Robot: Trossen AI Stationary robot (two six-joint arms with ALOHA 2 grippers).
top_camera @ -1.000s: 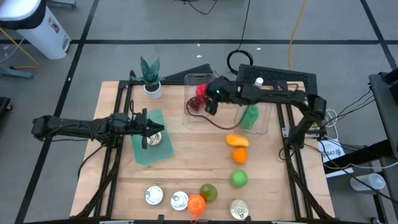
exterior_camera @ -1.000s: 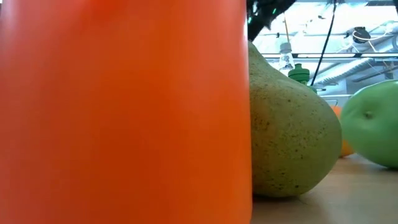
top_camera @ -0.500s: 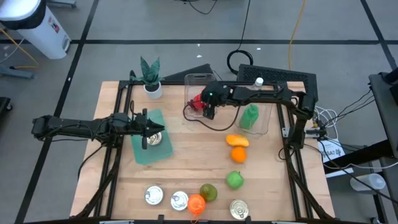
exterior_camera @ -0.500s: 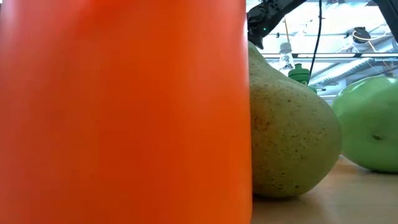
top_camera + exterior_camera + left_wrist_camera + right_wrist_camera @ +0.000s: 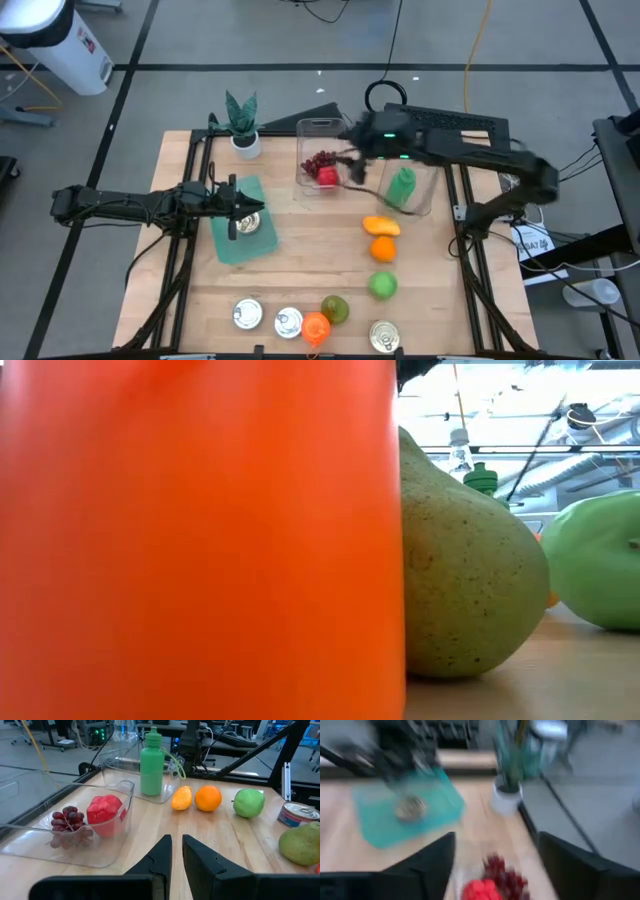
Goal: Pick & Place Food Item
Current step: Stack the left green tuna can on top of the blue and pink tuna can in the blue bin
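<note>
A red food item (image 5: 326, 176) lies in a clear container (image 5: 312, 130) at the table's far side, beside dark grapes (image 5: 318, 160); both also show in the left wrist view, red item (image 5: 104, 812) and grapes (image 5: 67, 817). My right gripper (image 5: 352, 165), blurred, hangs above the container's right part; its wrist view shows the gripper (image 5: 497, 855) open, the red item (image 5: 480, 890) below. My left gripper (image 5: 236, 208) waits shut over a teal mat (image 5: 232, 245), touching nothing.
A green bottle (image 5: 402, 187) stands in a second clear container. A yellow-orange fruit (image 5: 381, 226), an orange (image 5: 384, 249) and a green apple (image 5: 382, 285) line up right of centre. A pear (image 5: 335, 308), an orange cup (image 5: 316, 328) and cans (image 5: 247, 314) sit near; a plant (image 5: 243, 125) far left.
My right gripper was low at the clear container with the red item beside its fingers; it has since swung up, fast enough to blur. The red item now lies in the container by the grapes. The green apple has rolled a little.
</note>
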